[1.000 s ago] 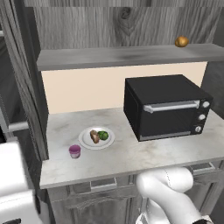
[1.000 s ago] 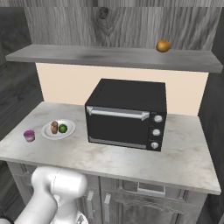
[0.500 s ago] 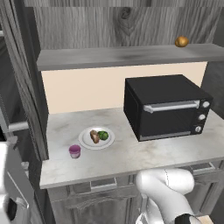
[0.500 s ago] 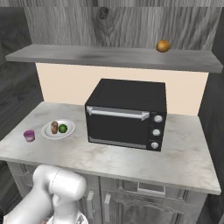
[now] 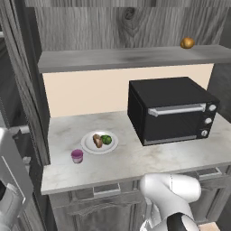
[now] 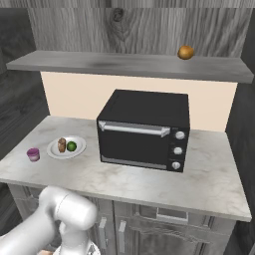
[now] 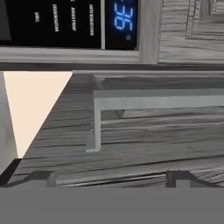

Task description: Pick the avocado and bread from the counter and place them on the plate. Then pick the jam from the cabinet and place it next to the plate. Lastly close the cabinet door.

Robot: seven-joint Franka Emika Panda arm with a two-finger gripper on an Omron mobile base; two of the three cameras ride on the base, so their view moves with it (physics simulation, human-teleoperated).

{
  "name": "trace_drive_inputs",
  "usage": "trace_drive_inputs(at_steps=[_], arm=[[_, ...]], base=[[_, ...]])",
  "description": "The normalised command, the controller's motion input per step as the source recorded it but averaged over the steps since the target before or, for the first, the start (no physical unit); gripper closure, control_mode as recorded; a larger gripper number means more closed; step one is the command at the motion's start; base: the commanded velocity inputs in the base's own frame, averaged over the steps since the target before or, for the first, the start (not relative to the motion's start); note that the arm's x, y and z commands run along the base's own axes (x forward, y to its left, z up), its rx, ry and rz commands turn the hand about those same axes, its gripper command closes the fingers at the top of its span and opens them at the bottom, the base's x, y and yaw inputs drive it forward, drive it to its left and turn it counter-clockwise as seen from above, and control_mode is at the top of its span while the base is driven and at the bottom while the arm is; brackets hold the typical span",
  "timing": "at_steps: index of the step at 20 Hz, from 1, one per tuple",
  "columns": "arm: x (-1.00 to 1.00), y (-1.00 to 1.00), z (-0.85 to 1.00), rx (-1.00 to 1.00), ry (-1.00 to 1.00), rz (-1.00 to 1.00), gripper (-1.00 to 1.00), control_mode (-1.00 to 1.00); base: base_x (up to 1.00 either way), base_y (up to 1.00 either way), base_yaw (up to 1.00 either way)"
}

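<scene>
A: So the glossy green avocado (image 5: 106, 139) and brown bread (image 5: 97, 140) sit on the white plate (image 5: 88, 146)?
B: Yep, pink jam (image 5: 77, 156) just beside it on the marbled counter (image 5: 135, 160). Gripper (image 7: 111, 178) jaws spread wide, holding nothing.

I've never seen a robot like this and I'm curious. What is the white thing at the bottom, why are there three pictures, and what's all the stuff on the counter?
The white thing is a robot arm. Two cameras ride behind it, one to its left, one to its right, so you see the same kitchen twice. The third camera sits on its hand, looking past the end effector, which is open and holds nothing, at a grey wooden door with a handle. On the counter sits a white plate with the bread and the avocado on it. The pink jam jar stands beside the plate, to the left of a black toaster oven. An orange-brown fruit rests on the cabinet shelf above.
</scene>
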Motion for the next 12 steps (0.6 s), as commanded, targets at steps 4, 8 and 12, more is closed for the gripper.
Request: trace_drive_inputs(at_steps=[4,8,12], arm=[[0.14,-0.03,-0.03,0.0,0.0,-0.09,-1.0,-1.0],[0.2,-0.07,0.0,0.0,0.0,-0.1,-1.0,-1.0],[0.28,-0.13,0.0,0.0,0.0,-0.09,-1.0,-1.0]], base=[[0.0,0.0,0.0],[0.0,0.0,0.0],[0.0,0.0,0.0]])
